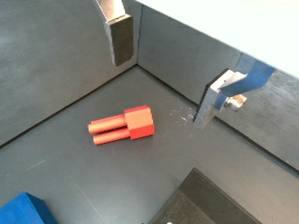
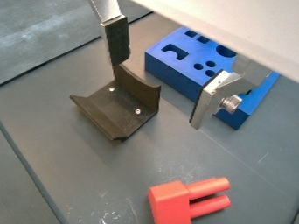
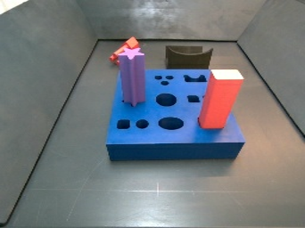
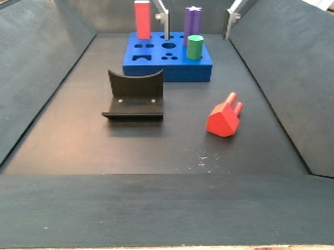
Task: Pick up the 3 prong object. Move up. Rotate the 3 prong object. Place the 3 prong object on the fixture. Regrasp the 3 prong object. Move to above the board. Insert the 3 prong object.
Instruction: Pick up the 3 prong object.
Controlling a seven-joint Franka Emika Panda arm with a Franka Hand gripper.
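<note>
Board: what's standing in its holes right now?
In the board: purple star post, red block, green cylinder. Socket bottoms are hidden. Gripper is open above, empty.

Dark grey floor point(image 4: 78, 137), walled on its sides. Lying directly on it: the 3 prong object point(image 4: 225, 117), on its side; the fixture point(image 4: 135, 96), just beside the board point(image 4: 183, 68). The board carries upright posts. The gripper point(image 4: 196, 8) hangs above the floor, touching nothing.
</note>
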